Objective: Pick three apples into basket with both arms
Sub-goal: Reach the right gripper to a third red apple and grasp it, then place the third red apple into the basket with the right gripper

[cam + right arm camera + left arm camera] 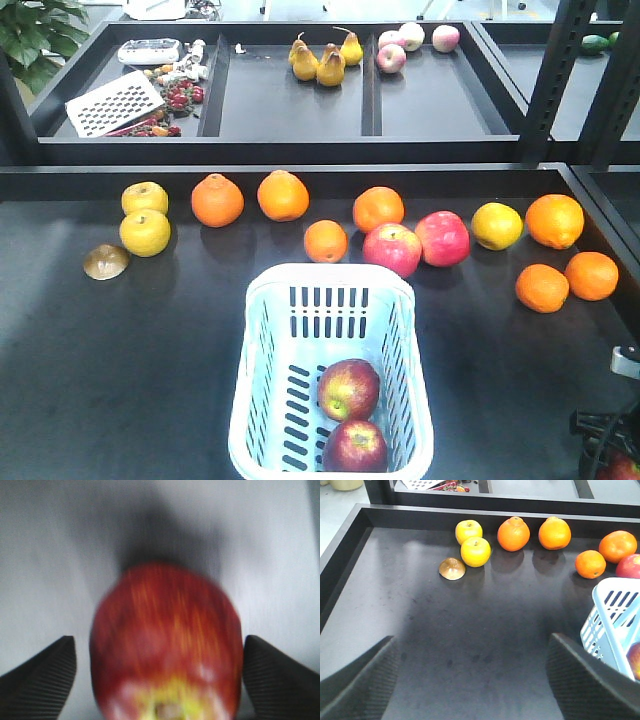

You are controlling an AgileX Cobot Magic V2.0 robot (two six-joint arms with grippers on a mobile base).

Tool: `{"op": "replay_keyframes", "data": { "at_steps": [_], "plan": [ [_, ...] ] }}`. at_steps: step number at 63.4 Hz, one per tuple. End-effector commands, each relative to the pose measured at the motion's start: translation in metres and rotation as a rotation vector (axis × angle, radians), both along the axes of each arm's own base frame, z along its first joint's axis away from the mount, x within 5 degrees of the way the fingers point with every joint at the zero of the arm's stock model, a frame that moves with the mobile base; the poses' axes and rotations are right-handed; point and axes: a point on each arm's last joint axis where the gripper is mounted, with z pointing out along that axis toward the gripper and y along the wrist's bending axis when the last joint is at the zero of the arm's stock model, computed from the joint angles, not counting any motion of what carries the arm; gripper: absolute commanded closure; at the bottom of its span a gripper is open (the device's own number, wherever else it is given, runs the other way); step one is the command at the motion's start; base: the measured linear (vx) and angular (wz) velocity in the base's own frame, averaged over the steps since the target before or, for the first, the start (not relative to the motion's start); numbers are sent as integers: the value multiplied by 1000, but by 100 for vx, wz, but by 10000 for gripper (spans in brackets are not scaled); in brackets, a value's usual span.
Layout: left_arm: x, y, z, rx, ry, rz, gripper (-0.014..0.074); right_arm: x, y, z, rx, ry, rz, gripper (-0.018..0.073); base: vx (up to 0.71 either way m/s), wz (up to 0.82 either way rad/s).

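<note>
Two dark red apples (pixel 350 388) lie in the basket (pixel 262 400) on the counter (pixel 130 380). The right fingers (pixel 160 680) are spread around a third apple (pixel 167 640), blurred, contact unclear. The left fingers (pixel 470 680) gape wide, empty.

Pale blue-white slotted basket (pixel 262 400), rectangular, standing upright on the dark desk (pixel 120 380) near its front edge, open top toward the viewer. Two dark red apples lie inside on the slotted bottom toward the near end: one (pixel 348 389) with a yellowish-green blush on its left side, the other (pixel 355 447) just in front of it and touching or nearly touching. The third apple (pixel 167 645), dark red with orange streaks and a yellowish patch at its near end, appears blurred between the two fingers of the right hand (pixel 160 680), above the pale surface.
</note>
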Motion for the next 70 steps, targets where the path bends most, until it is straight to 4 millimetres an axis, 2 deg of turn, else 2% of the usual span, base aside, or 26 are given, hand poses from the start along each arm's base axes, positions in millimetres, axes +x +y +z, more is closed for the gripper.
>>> {"op": "replay_keyframes", "data": {
  "at_steps": [1,14,22,32,42,51,59,70],
  "plan": [
    [3,-1,10,0,-70,-7,21,8,-4,11,-22,-70,-6,-7,0,0],
    [3,-1,10,0,-70,-7,21,5,-3,3,-6,-21,-6,102,0,0],
    [3,-1,10,0,-70,-7,21,3,-3,-4,8,22,-7,199,0,0],
    [3,-1,10,0,-70,-7,21,4,-2,1,12,3,-25,319,0,0],
    [3,-1,10,0,-70,-7,21,10,-1,32,-4,-91,-27,333,0,0],
    [3,-1,10,0,-70,-7,21,10,10,79,-38,-241,18,330,0,0],
    [3,-1,10,0,-70,-7,21,-1,37,122,-57,-391,120,330,0,0],
    [3,-1,10,0,-70,-7,21,-22,91,164,9,-563,308,326,0,0]
  ]
}}
